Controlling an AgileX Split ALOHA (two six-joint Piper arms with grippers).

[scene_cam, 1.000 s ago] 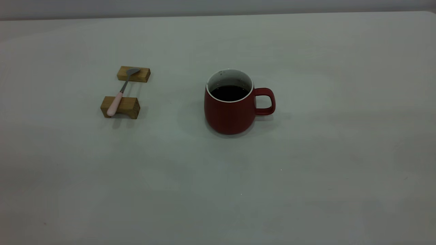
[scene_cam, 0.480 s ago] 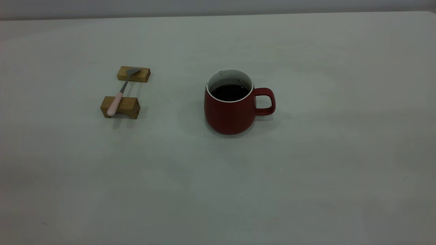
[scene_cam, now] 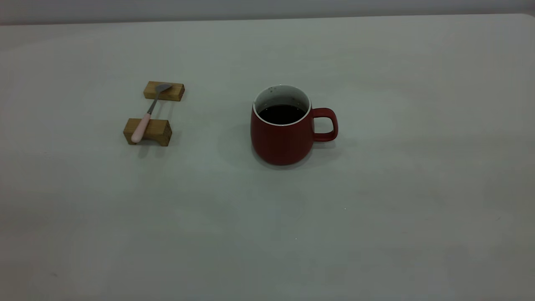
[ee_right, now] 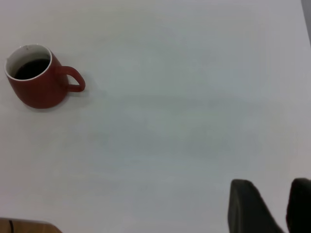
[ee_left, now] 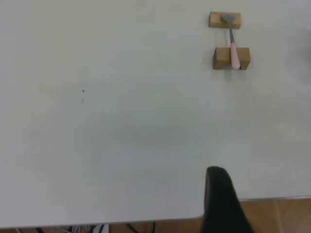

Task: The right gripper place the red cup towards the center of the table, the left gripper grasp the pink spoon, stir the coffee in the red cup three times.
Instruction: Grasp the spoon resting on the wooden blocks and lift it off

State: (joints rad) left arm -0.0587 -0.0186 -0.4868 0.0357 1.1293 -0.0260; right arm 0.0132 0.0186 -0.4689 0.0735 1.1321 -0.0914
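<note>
The red cup (scene_cam: pixel 282 133) stands upright near the middle of the table (scene_cam: pixel 376 200), its handle pointing right, with dark coffee (scene_cam: pixel 281 113) inside. Left of it, the pink spoon (scene_cam: pixel 147 115) lies across two wooden blocks, bowl on the far block. Neither gripper appears in the exterior view. My left gripper (ee_left: pixel 221 204) shows only as a black part over the table's near edge, far from the pink spoon (ee_left: pixel 233 46). The right gripper (ee_right: pixel 272 187) is closing with nothing in it, well away from the red cup (ee_right: pixel 39 87).
The far wooden block (scene_cam: pixel 164 91) and the near wooden block (scene_cam: pixel 148 131) carry the spoon off the tabletop. The table's edge (ee_left: pixel 146 221) runs close to the left gripper, with wooden floor beyond it.
</note>
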